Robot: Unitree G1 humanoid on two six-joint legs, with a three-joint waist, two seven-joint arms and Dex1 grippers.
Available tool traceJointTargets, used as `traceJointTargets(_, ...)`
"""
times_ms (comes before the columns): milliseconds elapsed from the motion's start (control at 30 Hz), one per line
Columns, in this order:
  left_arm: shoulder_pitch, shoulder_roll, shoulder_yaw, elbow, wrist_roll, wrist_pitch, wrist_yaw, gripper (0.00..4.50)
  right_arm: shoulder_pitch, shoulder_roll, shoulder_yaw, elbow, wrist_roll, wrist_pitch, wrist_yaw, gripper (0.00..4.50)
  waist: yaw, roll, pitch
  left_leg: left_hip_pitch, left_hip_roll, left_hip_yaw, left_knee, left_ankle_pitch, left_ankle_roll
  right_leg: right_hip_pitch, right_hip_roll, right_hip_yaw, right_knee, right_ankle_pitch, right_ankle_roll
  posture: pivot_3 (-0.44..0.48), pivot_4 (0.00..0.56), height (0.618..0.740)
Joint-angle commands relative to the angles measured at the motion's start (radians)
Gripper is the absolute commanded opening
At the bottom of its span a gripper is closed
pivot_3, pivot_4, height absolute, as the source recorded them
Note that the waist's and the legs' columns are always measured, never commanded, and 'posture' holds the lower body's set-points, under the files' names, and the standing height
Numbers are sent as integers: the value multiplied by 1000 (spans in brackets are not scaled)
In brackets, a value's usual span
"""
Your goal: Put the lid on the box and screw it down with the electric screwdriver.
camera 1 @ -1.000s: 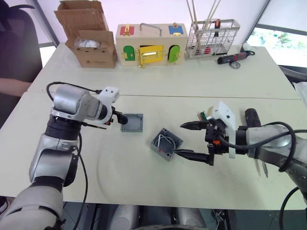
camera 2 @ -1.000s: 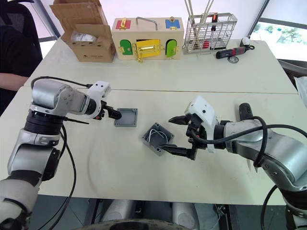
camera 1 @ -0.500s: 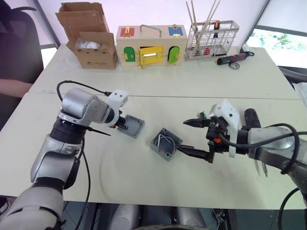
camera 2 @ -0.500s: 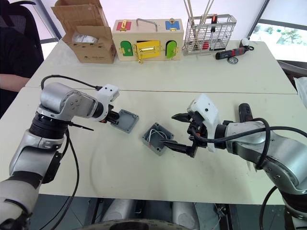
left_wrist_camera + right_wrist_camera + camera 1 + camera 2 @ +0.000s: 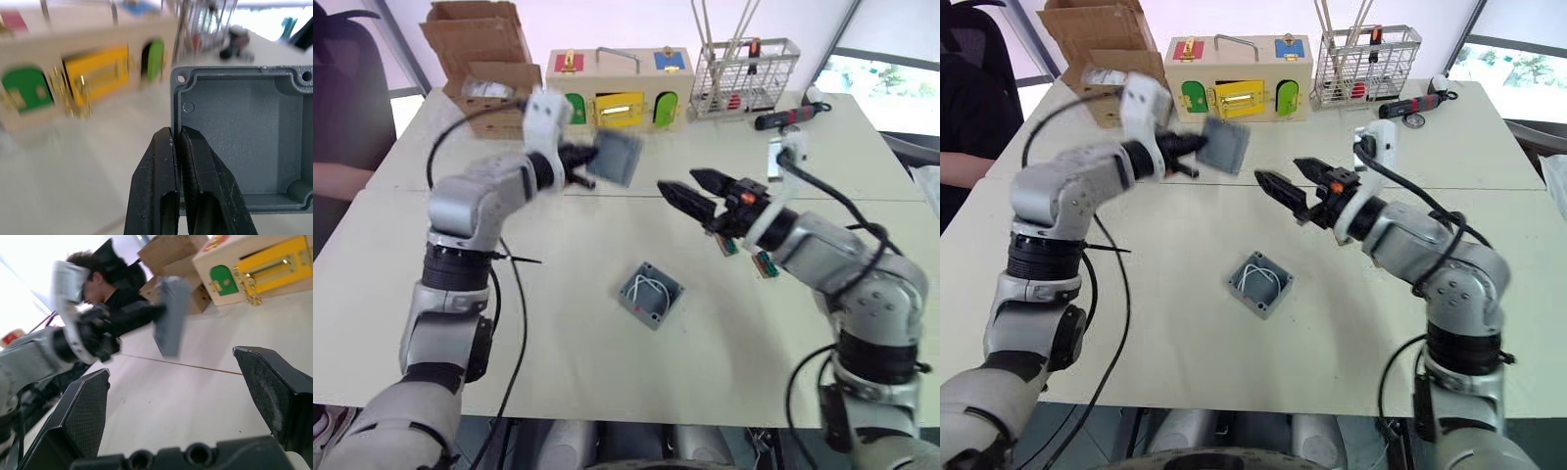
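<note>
My left gripper (image 5: 581, 164) is shut on the rim of the lid (image 5: 615, 157), a flat grey square cover held on edge in the air above the back half of the table. The left wrist view shows its hollow underside (image 5: 244, 142) with my fingers (image 5: 161, 196) pinching one edge. The box (image 5: 650, 295), deep and grey with white wires inside, sits open on the table below, between both arms. My right gripper (image 5: 680, 184) is open and empty, raised above the table just right of the lid and pointing toward it. The electric screwdriver is on the table.
Along the table's far edge stand a cardboard box (image 5: 494, 83), a wooden box with coloured doors (image 5: 617, 88) and a wire basket (image 5: 744, 73). A black-and-red hand tool (image 5: 788, 117) lies beside the basket. A person in black (image 5: 964, 108) sits at the far left.
My left gripper shut on the lid and lifted it off the table, up and toward the back. My right arm rose from beside the box, still open.
</note>
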Motion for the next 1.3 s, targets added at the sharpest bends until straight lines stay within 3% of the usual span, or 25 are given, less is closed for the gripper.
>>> traceJointTargets(33, -15, -58, 36, -6, 1, -146, -28, 52, -87, 57, -1, 58, -17, -26, -52, 4500, -1, 0, 0, 0, 0, 0, 0, 0, 0, 0, 0, 0, 0, 0, 0, 0, 150, 740)
traceJointTargets(333, -7, -134, 19, -9, 18, -249, -79, 52, -198, 61, -21, 158, -65, -61, -19, 4500, -19, 0, 0, 0, 0, 0, 1, 0, 0, 0, 2, 0, 1, 0, 0, 0, 150, 740)
traceJointTargets(733, 1, -148, 20, 2, 37, -282, -112, 52, -238, 69, -28, 165, -96, -83, 14, 4500, -21, 0, 0, 0, 0, 0, 1, 0, 0, -1, 2, 0, 2, 0, 0, 0, 150, 740)
traceJointTargets(1100, 5, -152, 8, -23, 39, -276, -131, 0, -218, 73, 2, 152, -132, -68, 26, 1462, -24, 0, 0, 0, 0, 0, 1, 0, 0, -1, 2, 0, 2, 0, 0, 0, 150, 740)
traceJointTargets(1133, 7, -152, 9, -26, 39, -274, -133, 0, -216, 71, 3, 151, -135, -68, 27, 878, -24, 0, 0, 0, 0, 0, 1, 0, 0, -1, 2, 0, 2, 0, 0, 0, 150, 740)
traceJointTargets(1200, 10, -152, 8, -34, 38, -270, -138, 0, -215, 71, 3, 148, -138, -67, 30, 117, -22, 0, 0, 0, 0, 0, 1, 0, 0, -1, 2, 0, 2, 0, 0, 0, 150, 740)
traceJointTargets(1300, 13, -150, 7, -40, 37, -268, -144, 0, -215, 68, 0, 146, -141, -64, 33, 123, -22, 0, 0, 0, 0, 0, 1, 0, 0, -1, 2, 0, 2, 0, 0, 0, 150, 740)
